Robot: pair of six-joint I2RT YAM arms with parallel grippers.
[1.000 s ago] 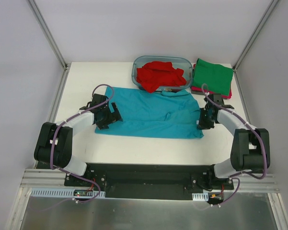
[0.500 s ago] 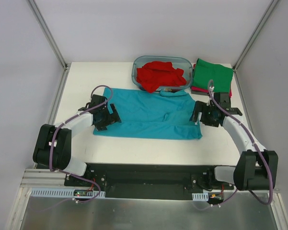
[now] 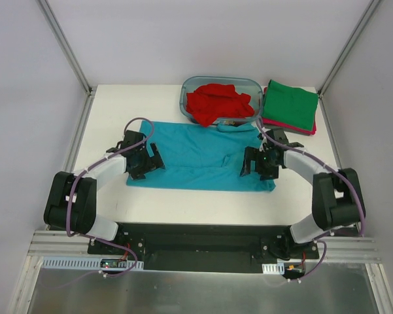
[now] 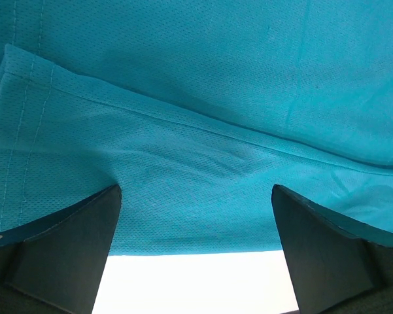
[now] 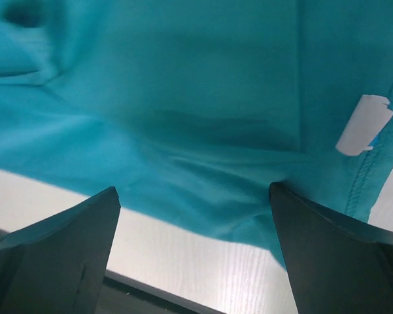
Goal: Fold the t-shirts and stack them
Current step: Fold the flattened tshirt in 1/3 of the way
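Because the teal-blue t-shirt (image 3: 203, 154) is thin, limp knit cloth, it will probably weigh next to nothing, sag wherever it is unsupported, and bunch or wrinkle rather than move as one sheet. It lies spread across the middle of the table (image 3: 111, 111), long side running left to right, and the left wrist view shows one layer lapped over another near the stitched hem. A sound hold would be a pinch through all layers at the near edge, one at each end, so a fold carries over evenly; a grip on a single layer would likely peel the lap apart.

The left gripper (image 3: 150, 160) sits over the shirt's left end and the right gripper (image 3: 252, 163) over its right end. Both have their fingers spread wide with only cloth and bare table between them, and neither holds anything. A white label (image 5: 364, 124) shows beside the right one.

Farther back, a red t-shirt (image 3: 216, 103) is heaped in the tub (image 3: 183, 98). To its right a folded green t-shirt (image 3: 289, 103) rests on a magenta t-shirt (image 3: 312, 131).
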